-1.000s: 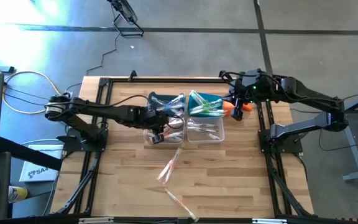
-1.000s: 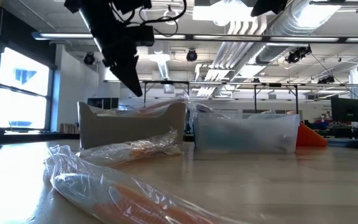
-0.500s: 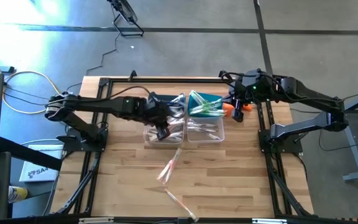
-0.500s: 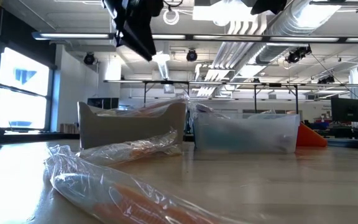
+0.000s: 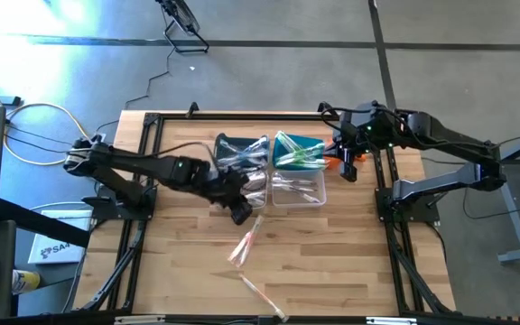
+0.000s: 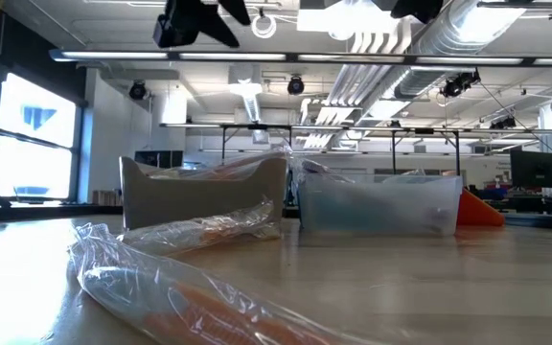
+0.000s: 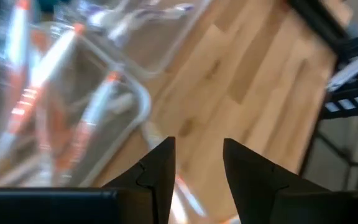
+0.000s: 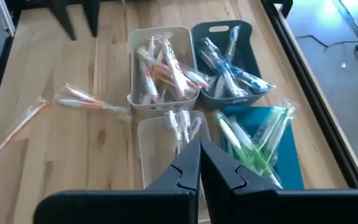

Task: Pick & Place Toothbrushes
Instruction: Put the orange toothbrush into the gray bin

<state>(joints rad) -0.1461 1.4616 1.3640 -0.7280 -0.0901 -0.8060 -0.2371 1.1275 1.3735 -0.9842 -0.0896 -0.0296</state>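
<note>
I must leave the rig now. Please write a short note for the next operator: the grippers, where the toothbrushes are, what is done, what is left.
Left gripper: open, empty, above the table just in front of the bins, near the loose toothbrushes.
Right gripper: shut, empty, waiting at the right of the bins.
Done: four bins are sorted by colour: orange-red toothbrushes in the white bin, blue in the dark bin, green in the teal bin, whitish in the clear bin.
Left: wrapped toothbrushes on the table, a pair in front of the bins and one near the front edge.
</note>
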